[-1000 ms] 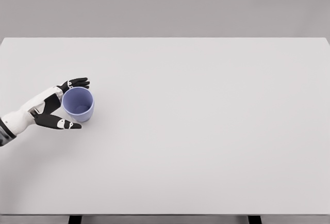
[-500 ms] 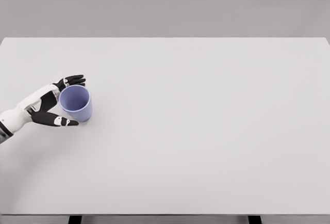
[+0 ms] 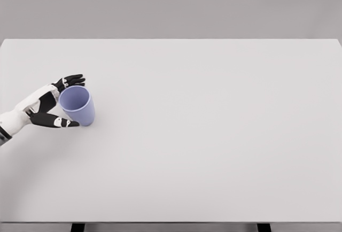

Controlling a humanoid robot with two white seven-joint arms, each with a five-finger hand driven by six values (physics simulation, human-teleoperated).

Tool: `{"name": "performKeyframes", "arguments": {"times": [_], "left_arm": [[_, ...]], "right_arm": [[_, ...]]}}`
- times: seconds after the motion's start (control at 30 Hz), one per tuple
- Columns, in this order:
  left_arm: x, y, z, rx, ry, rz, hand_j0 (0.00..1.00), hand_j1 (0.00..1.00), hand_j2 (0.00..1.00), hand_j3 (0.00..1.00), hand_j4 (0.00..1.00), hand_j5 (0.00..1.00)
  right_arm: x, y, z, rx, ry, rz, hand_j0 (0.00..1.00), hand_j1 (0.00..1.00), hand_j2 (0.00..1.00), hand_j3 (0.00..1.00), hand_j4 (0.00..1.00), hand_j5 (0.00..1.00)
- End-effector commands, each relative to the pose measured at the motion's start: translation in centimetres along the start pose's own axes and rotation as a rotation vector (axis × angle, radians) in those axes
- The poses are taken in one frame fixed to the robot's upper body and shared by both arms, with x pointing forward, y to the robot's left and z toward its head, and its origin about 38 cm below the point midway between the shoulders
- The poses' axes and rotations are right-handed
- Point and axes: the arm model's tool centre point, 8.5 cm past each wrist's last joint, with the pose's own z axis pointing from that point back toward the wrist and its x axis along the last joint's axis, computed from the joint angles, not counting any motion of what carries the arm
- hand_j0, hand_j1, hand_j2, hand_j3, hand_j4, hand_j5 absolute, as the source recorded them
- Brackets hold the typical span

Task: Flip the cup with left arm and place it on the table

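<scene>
1. we find the lavender cup (image 3: 77,105) at the far left of the white worktop (image 3: 214,136), mouth up and upright, its base on or just at the surface; we cannot tell which.
2. the left robot hand (image 3: 57,101) wraps the cup from the left: upper fingers (image 3: 72,79) over the far rim, thumb along the near side by the base. we read this as holding the cup, though true contact at every finger is not clear.
3. the right arm is out of view.
4. risk, as we judge it: the hold looks shallow, so the cup could slip or roll away if the fingers loosen.
5. risk: it sits close to the worktop's left edge, so a nudge outward might send it off.
6. risk: set down tilted, it may topple.
7. writing: none legible; the cup is plain, no brand or label.
</scene>
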Motion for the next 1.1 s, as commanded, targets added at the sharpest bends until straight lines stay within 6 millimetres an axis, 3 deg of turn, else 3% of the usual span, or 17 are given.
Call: {"name": "performKeyframes", "arguments": {"times": [0.0, 0.57, 0.83, 0.93, 1.07], "left_arm": [[0.0, 0.2, 0.0, 0.013, -0.007, 0.007, 1.00, 1.00, 1.00, 1.00, 1.00, 1.00], [0.3, 1.1, 0.6, 0.031, -0.006, -0.008, 1.00, 1.00, 1.00, 1.00, 1.00, 1.00], [1.2, 2.4, 2.0, 0.049, 0.008, -0.044, 1.00, 1.00, 1.00, 1.00, 1.00, 1.00], [1.9, 3.4, 2.9, 0.050, 0.027, -0.073, 1.00, 1.00, 1.00, 1.00, 1.00, 1.00], [4.3, 4.4, 3.6, 0.021, 0.040, -0.145, 1.00, 1.00, 1.00, 1.00, 1.00, 1.00]], "right_arm": [[0.0, 0.0, 0.0, 0.000, 0.001, 0.000, 1.00, 1.00, 1.00, 1.00, 1.00, 1.00], [0.0, 0.0, 0.0, 0.000, 0.001, 0.000, 1.00, 1.00, 1.00, 1.00, 1.00, 1.00], [0.0, 0.0, 0.0, 0.000, 0.001, 0.000, 1.00, 1.00, 1.00, 1.00, 1.00, 1.00], [0.0, 0.0, 0.0, 0.000, 0.001, 0.000, 1.00, 1.00, 1.00, 1.00, 1.00, 1.00], [0.0, 0.0, 0.0, 0.000, -0.001, 0.000, 1.00, 1.00, 1.00, 1.00, 1.00, 1.00]]}}
